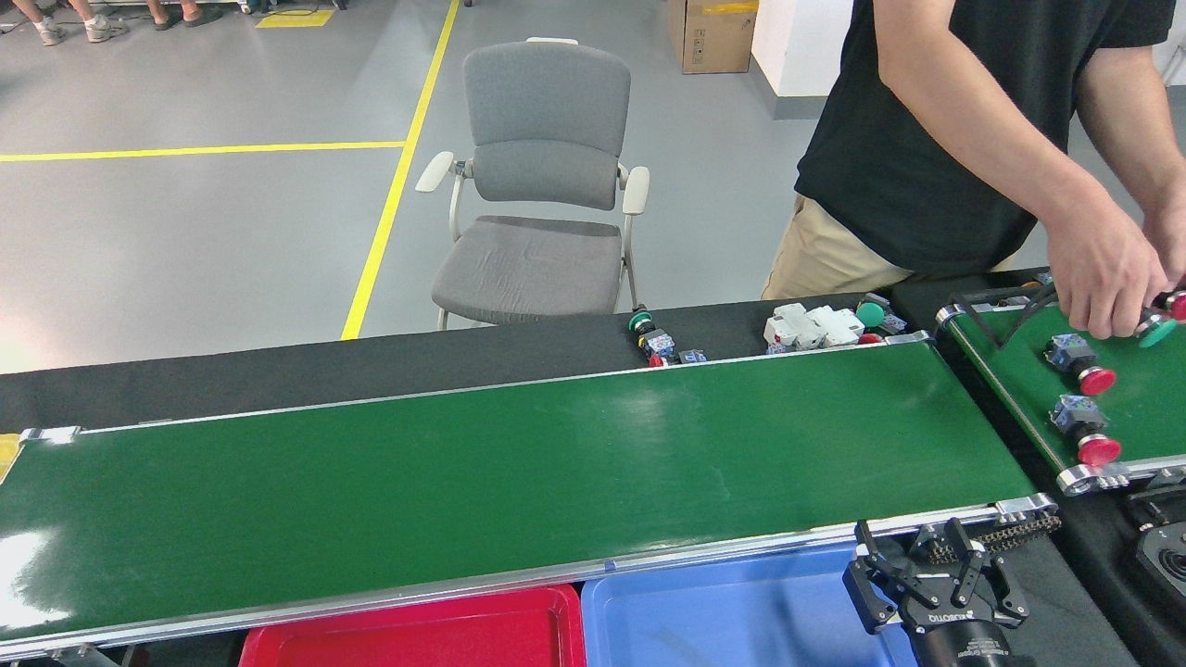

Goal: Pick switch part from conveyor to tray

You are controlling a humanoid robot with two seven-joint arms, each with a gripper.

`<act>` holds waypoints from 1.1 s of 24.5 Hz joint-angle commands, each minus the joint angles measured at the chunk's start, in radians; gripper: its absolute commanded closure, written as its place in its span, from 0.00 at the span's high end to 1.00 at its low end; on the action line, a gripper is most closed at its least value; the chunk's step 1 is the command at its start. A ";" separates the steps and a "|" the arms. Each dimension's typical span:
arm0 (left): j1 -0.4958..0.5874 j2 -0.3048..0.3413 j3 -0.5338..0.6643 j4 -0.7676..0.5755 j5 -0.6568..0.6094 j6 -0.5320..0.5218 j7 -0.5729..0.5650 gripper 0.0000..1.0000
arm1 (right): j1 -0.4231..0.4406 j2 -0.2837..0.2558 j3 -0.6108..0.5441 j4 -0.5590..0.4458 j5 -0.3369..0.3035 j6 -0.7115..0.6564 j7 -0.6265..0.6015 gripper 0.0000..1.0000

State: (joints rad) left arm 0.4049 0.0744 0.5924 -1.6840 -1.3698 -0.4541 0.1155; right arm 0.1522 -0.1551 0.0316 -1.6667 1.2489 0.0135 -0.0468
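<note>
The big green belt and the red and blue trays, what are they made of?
The conveyor belt looks like smooth rubber or plastic sheet, glossy enough to mirror the ceiling lights; its edge rails look like bare silvery metal. The red tray and blue tray look like moulded plastic: solid colour, rounded raised rims, a soft shine. I cannot be sure from looks alone.

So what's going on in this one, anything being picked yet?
Not yet. The long green conveyor is bare. A person's hand is setting red and green button switch parts on the shorter belt at right. The right gripper waits with jaws open over the blue tray, holding nothing; the red tray sits beside it. The left gripper is out of view.
</note>
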 commanded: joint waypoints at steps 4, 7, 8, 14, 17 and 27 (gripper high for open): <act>-0.009 0.018 -0.065 -0.005 0.000 -0.003 0.012 1.00 | 0.000 -0.009 -0.005 -0.019 0.000 -0.017 -0.002 0.99; -0.041 0.013 -0.066 -0.006 0.003 -0.003 0.016 1.00 | 0.024 -0.011 -0.009 -0.019 -0.002 -0.017 -0.010 0.99; -0.055 0.015 -0.068 -0.005 0.003 -0.003 0.019 1.00 | 0.026 -0.009 -0.016 -0.019 -0.002 -0.017 -0.010 0.99; -0.070 0.016 -0.066 -0.002 0.008 -0.003 0.019 1.00 | 0.027 0.005 -0.027 -0.019 -0.003 -0.017 -0.015 0.99; -0.074 0.018 -0.065 0.001 0.009 -0.003 0.013 1.00 | 0.044 0.008 -0.035 -0.019 -0.003 -0.017 -0.027 0.99; -0.070 0.036 -0.068 0.000 -0.002 0.002 0.015 1.00 | 0.047 0.035 -0.048 -0.016 -0.006 0.086 0.091 0.99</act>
State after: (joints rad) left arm 0.3384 0.1013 0.5208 -1.6760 -1.3699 -0.4605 0.1262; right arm 0.2109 -0.1121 -0.0080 -1.6726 1.2452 0.0753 0.0106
